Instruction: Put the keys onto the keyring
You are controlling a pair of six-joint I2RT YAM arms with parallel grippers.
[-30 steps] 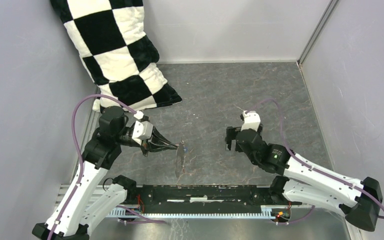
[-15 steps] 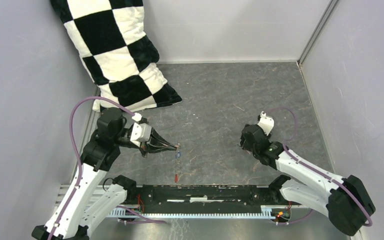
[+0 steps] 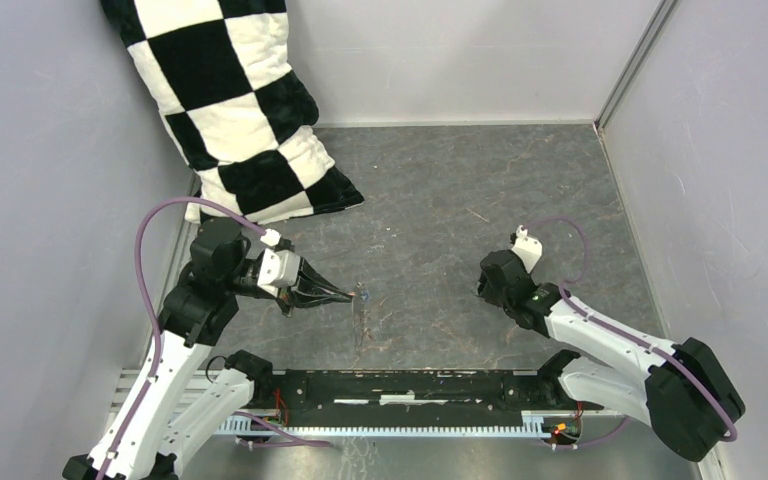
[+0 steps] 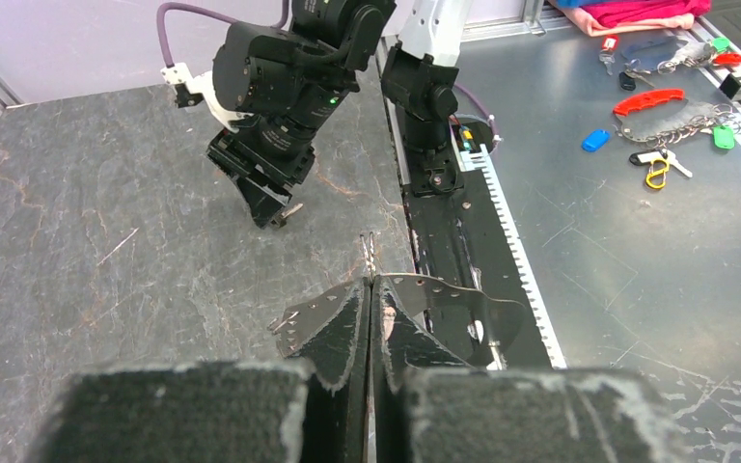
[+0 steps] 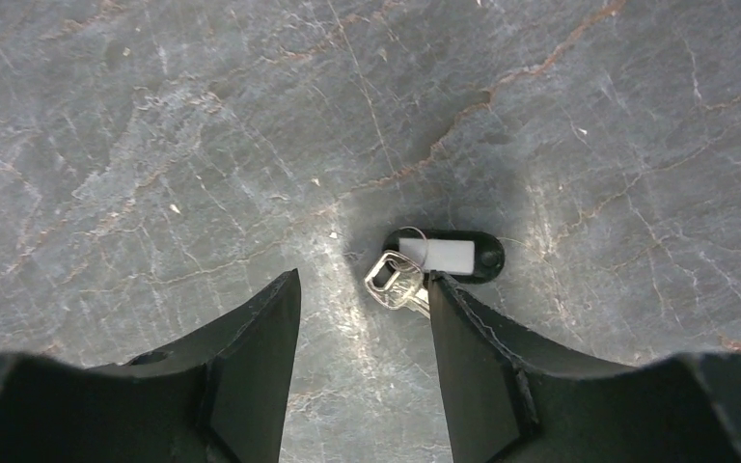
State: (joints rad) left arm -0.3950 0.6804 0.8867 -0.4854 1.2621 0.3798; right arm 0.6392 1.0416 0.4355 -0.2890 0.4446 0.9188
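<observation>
Dark key (image 5: pixel 441 256) beside right tool (image 5: pixel 364 278)

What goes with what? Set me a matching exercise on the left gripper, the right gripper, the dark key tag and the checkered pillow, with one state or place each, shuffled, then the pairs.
1. left gripper
2. right gripper
3. dark key tag
4. checkered pillow

A. jaws open, pointing down at the table
B. propped at the far left corner
C. shut on the thin wire of the keyring
D. lying flat, next to one fingertip

Pairs: 1-C, 2-A, 3-D, 4-B.
</observation>
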